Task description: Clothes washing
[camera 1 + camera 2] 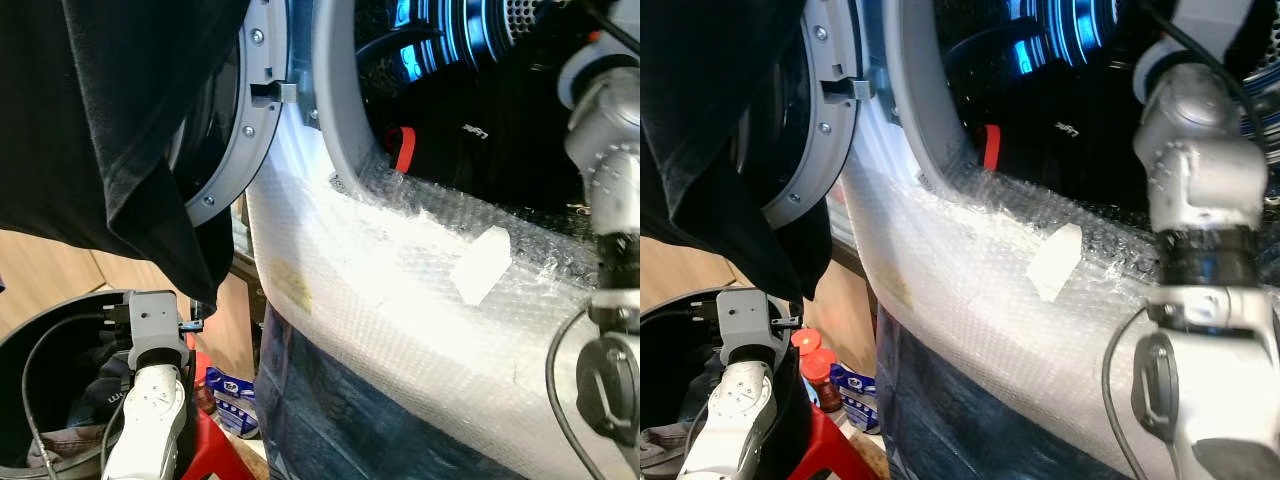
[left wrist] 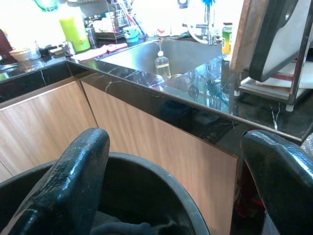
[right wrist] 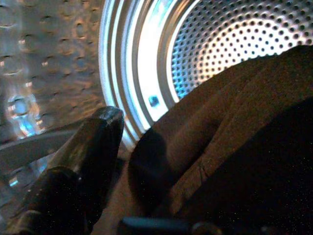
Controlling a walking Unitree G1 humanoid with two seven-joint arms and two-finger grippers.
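A black garment [image 1: 120, 130] hangs at the upper left, draped over the open washer door [image 1: 235, 150]. The drum [image 1: 450, 40] glows blue, and dark clothes [image 1: 480, 150] with a red tag [image 1: 403, 145] lie inside it. My right arm [image 1: 1200, 170] reaches into the drum, where its gripper lies against a brown garment [image 3: 234, 112] in front of the perforated drum wall [image 3: 234, 34]. My left gripper [image 2: 176, 139] is open and holds nothing. It hovers over the black laundry basket [image 1: 30, 350], which has dark clothes [image 1: 95, 400] at its bottom.
Bubble wrap [image 1: 400, 290] with a taped patch [image 1: 480, 265] covers the washer front. A red stool [image 1: 215, 440], a blue packet [image 1: 235, 400] and red-capped bottles [image 1: 815, 365] sit low beside the basket. Behind the basket stand wooden cabinets [image 2: 44, 122] and a black counter with a sink [image 2: 181, 54].
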